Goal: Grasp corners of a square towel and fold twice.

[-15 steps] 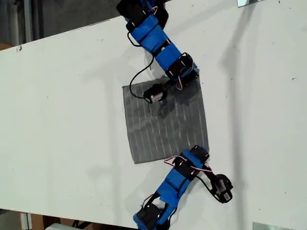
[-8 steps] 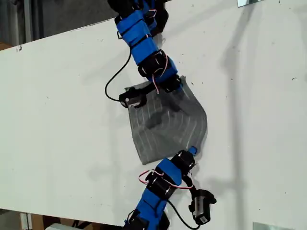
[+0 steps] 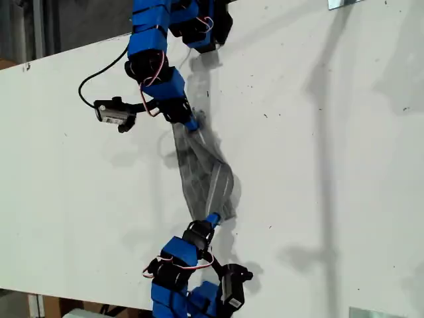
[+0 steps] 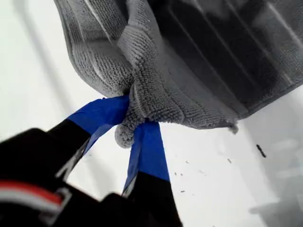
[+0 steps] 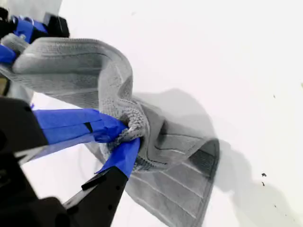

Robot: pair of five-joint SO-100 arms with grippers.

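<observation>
Towel (image 3: 207, 177) judged soft, light, floppy, sagging btwn 2 pinched corners: first gripper (image 4: 129, 126) and second gripper (image 5: 122, 141) each clamped on bunched corner fabric.

- Towel (image 3: 205, 175): previously flat and square on the table (image 3: 331, 165); now drawn into a narrow, bunched strip slung between both arms.
- Both arms: shifted toward the exterior view's left, each gripper carrying a corner with it.
</observation>
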